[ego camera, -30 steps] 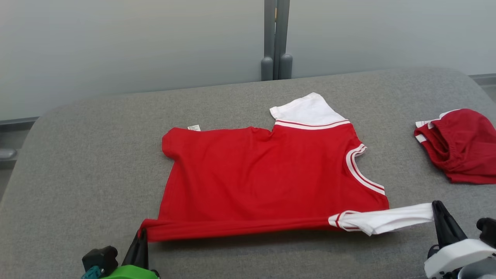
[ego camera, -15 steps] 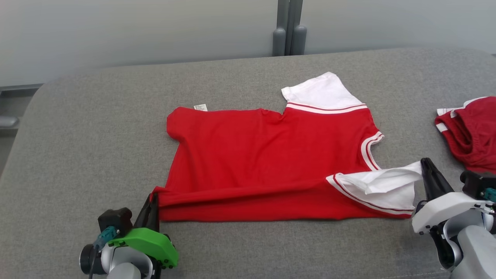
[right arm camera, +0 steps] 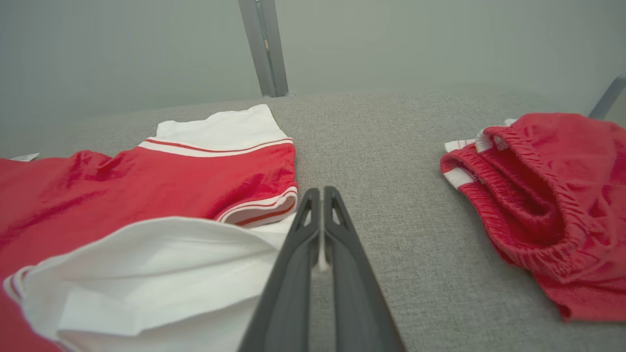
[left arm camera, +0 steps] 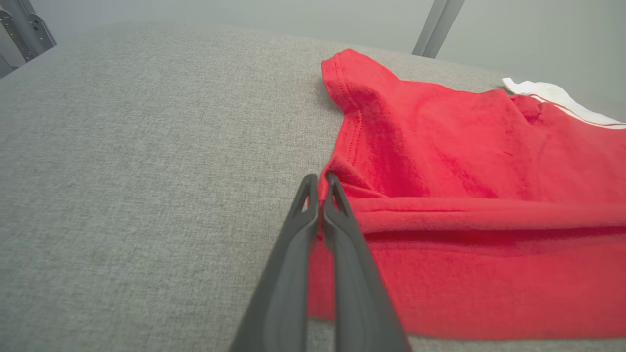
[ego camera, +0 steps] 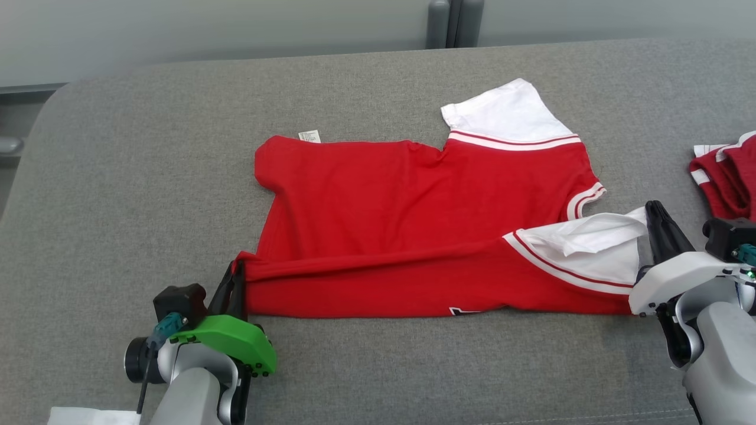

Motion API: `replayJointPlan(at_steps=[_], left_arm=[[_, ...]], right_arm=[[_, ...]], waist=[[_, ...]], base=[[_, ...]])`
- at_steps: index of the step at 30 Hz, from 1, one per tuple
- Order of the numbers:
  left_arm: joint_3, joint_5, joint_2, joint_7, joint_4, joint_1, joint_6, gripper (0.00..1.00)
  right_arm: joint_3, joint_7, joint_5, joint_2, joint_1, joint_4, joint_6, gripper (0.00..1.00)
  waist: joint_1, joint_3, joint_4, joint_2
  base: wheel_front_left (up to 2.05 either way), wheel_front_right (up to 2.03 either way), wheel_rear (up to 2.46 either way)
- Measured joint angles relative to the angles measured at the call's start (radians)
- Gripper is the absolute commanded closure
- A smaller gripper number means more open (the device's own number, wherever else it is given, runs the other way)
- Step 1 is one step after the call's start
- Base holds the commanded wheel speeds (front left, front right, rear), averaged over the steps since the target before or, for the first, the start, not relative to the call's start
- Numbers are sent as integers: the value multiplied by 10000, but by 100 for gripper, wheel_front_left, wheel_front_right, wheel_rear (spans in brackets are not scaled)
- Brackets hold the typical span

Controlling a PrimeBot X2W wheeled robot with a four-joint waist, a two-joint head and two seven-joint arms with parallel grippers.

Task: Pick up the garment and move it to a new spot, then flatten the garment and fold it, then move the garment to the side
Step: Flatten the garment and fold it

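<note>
The garment [ego camera: 413, 212] lies in the middle of the surface [ego camera: 136, 177]. Its near side is lifted and rolled over toward the far edge.

The left end effector [ego camera: 233, 282] is shut tight on the red corner nearest the front edge. It has only a small pinch of cloth, so I think a hard pull could make the corner slip out. Then the fold would fall open.

The right end effector [ego camera: 652, 215] is shut tight on the edge of the white sleeve [ego camera: 590, 248]. That sleeve is puffed up and wrinkled. If it is laid down like that, it could get squashed into a messy crease.

The right side is also farther back than the left side. The fold may come out crooked if the two sides do not line up.

The red shorts [ego camera: 723, 177] lie close by at the right edge. A wide swing of the right arm could bump them.

Both arms come in low from the front edge, one at each end of the garment. Their fingers point toward the far edge and tilt a little toward the middle. The far white sleeve [ego camera: 508, 115] lies flat.
</note>
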Motion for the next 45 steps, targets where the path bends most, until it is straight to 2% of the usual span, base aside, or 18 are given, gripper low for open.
replayJointPlan(at_steps=[10, 11, 12, 13, 19, 23, 27, 34, 45], left_arm=[[-140, -13, 2, 0, 121, -436, 79, 100], [-151, -58, 2, 0, 144, -447, 96, 78], [-161, -111, 4, 0, 161, -452, 98, 41], [-161, -190, 4, 0, 151, -457, 102, 0], [-19, -102, 6, 0, -516, -404, 324, 0], [184, 6, 17, 0, -1112, 89, 403, 0], [295, 19, 21, -2, -1471, 727, 405, 0], [391, 73, 15, 0, -1584, 1383, 397, 0], [144, 84, 13, -2, -1647, 1341, 349, 0]], right_arm=[[-50, 0, -334, 199, -699, 679, -2, 100], [-59, 0, -320, 253, -748, 842, -2, 52], [-46, 2, -245, 301, -790, 959, -2, 0], [-38, 2, -209, 334, -818, 941, -2, 0], [-802, 0, -259, 276, -839, -58, -2, 0], [-1365, -2, -307, 397, -24, -842, -6, 0], [-880, 0, -280, 556, 1284, -1154, -6, 0], [-111, 0, -17, 658, 2397, -1344, -6, 0], [199, 0, 63, 679, 1895, -282, -6, 0]], waist=[[0, 419, 28, 0], [0, 428, 16, 0], [0, 428, 9, 0], [0, 428, 5, 0], [0, 375, -30, 0], [0, 232, -51, 0], [0, 22, -73, 0], [0, -213, -186, 0], [0, -45, 102, 0]], base=[[0, 0, 0], [0, 0, 0], [0, 0, 0], [0, 0, 0], [0, 0, 0], [0, 0, 0], [0, 0, 0], [0, 0, 0], [0, 0, 0]])
